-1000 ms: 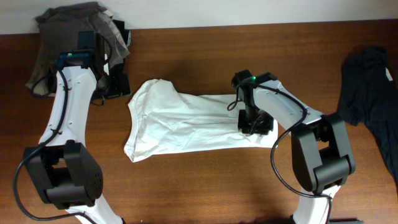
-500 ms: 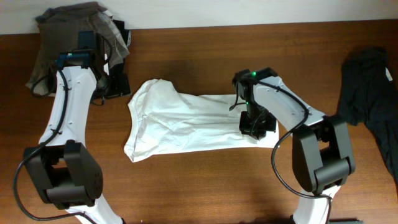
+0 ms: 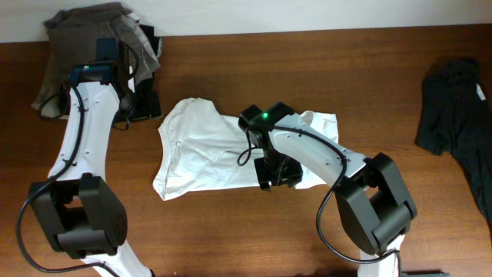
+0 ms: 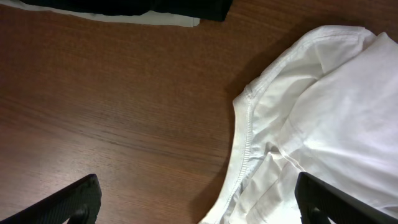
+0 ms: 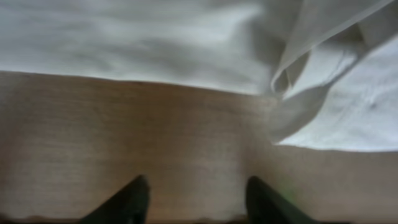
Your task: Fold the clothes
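Right claw [image 5: 196,190], jaws half apart and empty over bare worktop [image 5: 93,130], could snag the white T-shirt [image 3: 200,146] at its loose fold, dragging it askew.

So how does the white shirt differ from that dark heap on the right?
The shirt is white; the heap is dark. The shirt lies spread out mid-table; the heap sits bunched at the far right. Both are soft cloth lying on the table.
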Action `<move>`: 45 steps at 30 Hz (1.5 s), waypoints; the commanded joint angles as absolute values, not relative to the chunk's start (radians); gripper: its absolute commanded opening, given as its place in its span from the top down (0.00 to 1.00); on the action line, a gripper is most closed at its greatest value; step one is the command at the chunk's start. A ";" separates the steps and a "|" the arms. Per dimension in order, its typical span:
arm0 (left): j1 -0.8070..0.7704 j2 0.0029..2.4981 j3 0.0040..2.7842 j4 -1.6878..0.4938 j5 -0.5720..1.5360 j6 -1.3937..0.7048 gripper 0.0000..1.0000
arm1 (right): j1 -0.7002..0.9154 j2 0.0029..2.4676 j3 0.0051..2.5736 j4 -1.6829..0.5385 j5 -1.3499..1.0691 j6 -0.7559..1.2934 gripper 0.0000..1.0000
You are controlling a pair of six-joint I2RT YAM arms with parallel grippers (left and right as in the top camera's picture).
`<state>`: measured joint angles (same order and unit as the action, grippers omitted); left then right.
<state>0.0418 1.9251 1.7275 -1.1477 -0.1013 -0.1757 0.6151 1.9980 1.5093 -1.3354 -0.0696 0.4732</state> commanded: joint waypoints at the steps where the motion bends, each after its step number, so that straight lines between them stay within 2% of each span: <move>1: 0.049 1.932 1.715 -1.146 -0.094 -0.170 0.01 | 0.575 1.983 1.591 -1.388 -0.023 0.491 0.58; 5: 0.049 1.932 1.715 -1.146 -0.094 -0.170 0.01 | 0.495 1.947 1.742 -1.458 0.065 0.491 0.60; 6: 0.049 1.932 1.715 -1.146 -0.094 -0.170 0.01 | 0.471 1.938 1.779 -1.468 0.083 0.491 0.58; 8: 0.049 1.932 1.715 -1.146 -0.094 -0.170 0.01 | 0.407 1.926 1.847 -1.478 0.115 0.483 0.47; 10: 0.049 1.933 1.715 -1.146 -0.094 -0.170 0.01 | 0.337 1.925 1.885 -1.477 0.136 0.456 0.48; 14: 0.049 1.932 1.715 -1.146 -0.094 -0.170 0.01 | 0.161 1.938 1.864 -1.449 0.143 0.414 0.78; 15: 0.049 1.933 1.715 -1.145 -0.094 -0.170 0.01 | 0.116 1.950 1.845 -1.424 0.141 0.414 0.91; 16: 0.049 1.933 1.715 -1.145 -0.094 -0.170 0.01 | 0.091 1.958 1.835 -1.407 0.126 0.408 0.96; 20: 0.049 1.932 1.715 -1.142 -0.094 -0.170 0.01 | 0.038 1.997 1.792 -1.331 -0.006 0.344 0.96; 27: 0.049 1.933 1.715 -1.142 -0.094 -0.170 0.01 | 0.088 2.071 1.713 -1.167 -0.095 0.345 0.96; 45: 0.049 1.932 1.715 -1.146 -0.094 -0.170 0.01 | 0.323 2.237 1.717 -0.963 -0.150 0.424 0.96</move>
<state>0.0418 1.9251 1.7275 -1.1446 -0.1013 -0.1757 0.2916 2.2200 1.7130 -0.9665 -0.1349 0.3916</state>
